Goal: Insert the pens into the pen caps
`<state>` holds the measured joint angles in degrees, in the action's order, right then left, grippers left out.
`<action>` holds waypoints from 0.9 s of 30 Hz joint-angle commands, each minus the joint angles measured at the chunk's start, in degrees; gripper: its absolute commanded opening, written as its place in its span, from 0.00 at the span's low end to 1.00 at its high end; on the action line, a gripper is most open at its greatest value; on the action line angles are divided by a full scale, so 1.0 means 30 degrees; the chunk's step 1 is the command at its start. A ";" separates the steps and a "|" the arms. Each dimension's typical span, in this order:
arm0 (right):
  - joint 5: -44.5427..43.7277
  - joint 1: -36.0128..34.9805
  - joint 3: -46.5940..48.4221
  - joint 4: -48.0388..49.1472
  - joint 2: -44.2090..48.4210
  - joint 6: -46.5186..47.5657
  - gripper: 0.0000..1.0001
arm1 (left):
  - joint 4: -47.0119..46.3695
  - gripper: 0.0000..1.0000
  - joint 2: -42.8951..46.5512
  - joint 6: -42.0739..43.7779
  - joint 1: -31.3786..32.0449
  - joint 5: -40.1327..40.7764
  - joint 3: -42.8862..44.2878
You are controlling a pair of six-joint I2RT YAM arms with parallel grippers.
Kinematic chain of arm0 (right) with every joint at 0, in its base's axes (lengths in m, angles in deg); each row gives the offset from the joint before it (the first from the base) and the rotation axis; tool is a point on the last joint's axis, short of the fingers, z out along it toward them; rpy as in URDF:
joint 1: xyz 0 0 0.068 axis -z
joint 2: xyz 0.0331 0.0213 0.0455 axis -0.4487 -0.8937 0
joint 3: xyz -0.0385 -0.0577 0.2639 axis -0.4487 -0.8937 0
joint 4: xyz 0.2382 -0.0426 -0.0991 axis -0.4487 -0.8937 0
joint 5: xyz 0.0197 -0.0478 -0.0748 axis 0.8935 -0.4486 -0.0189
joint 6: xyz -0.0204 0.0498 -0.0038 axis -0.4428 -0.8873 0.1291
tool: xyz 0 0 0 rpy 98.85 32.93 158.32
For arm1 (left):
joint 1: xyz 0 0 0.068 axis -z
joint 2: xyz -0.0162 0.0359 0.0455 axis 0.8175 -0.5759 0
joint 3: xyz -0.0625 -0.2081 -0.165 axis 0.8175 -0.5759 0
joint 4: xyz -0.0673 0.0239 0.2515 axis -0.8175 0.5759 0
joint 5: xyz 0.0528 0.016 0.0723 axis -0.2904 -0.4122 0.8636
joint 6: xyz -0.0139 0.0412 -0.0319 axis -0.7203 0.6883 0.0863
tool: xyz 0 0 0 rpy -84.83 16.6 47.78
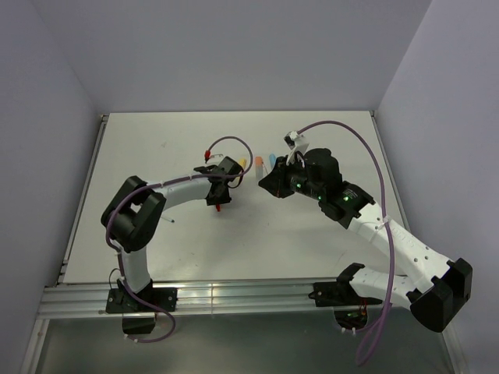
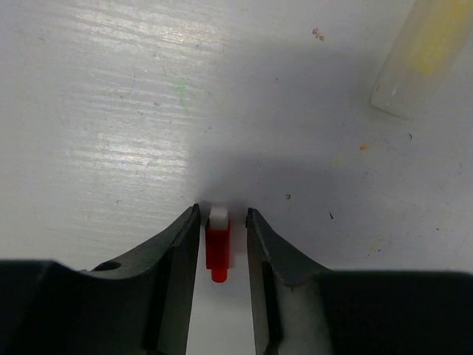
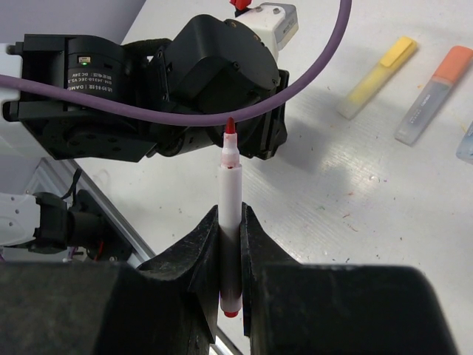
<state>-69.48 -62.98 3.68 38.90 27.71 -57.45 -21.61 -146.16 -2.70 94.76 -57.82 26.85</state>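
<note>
My right gripper [image 3: 230, 218] is shut on a thin white pen [image 3: 230, 222] with a bare red tip [image 3: 230, 127]. The pen points toward the left arm's wrist. In the top view the right gripper [image 1: 269, 185] hovers near the table's middle. My left gripper [image 2: 222, 214] is low over the table with its jaws a little apart on either side of a tiny red cap [image 2: 217, 248]. A gap shows on the cap's right side. The cap also shows in the top view [image 1: 219, 207], just under the left gripper [image 1: 219, 197].
A yellow marker [image 3: 377, 78], an orange marker [image 3: 434, 94] and the end of a light-blue one [image 3: 467, 144] lie capped side by side between the grippers. The orange [image 1: 258, 164] and light-blue [image 1: 271, 162] markers show in the top view. Walls surround the table.
</note>
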 commanded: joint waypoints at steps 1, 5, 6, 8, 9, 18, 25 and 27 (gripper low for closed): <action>-0.0149 0.0152 -0.0002 0.0409 0.0227 0.0146 0.00 | -0.0575 0.34 -0.0062 0.0083 -0.0095 -0.0615 -0.0336; 0.0027 0.0152 0.0086 0.0321 0.0226 0.0116 0.00 | -0.0604 0.30 0.0084 -0.0209 -0.0124 -0.0849 -0.0978; 0.0027 0.0152 0.0086 0.0292 0.0256 0.0117 0.00 | -0.0808 0.28 0.0114 -0.0268 -0.0124 -0.0908 -0.1155; 0.0027 0.0152 0.0086 0.0292 0.0198 0.0146 0.00 | -0.0897 0.25 0.0085 -0.0297 -0.0095 -0.1055 -0.1448; 0.0056 0.0152 0.0086 0.0292 0.0139 0.0146 0.00 | -0.1014 0.17 0.0056 -0.0355 -0.0123 -0.1114 -0.1508; 0.0318 0.0152 0.0174 0.0408 0.0138 0.0234 0.00 | -0.0110 0.00 0.3303 0.0609 -0.0444 -0.2517 0.0801; 0.3417 0.0152 -0.0412 0.2457 0.0607 0.0118 0.00 | -0.2502 0.00 0.7958 0.1841 -0.1529 -0.6961 0.4466; 0.3979 0.0152 -0.0354 0.2985 0.0578 -0.0087 0.00 | -0.4814 0.00 0.8724 0.1637 -0.1908 -0.8167 0.4294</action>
<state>-62.85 -62.98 2.61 42.03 27.77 -57.47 -26.97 -125.26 0.88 90.49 -73.60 37.86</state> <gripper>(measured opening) 0.173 0.171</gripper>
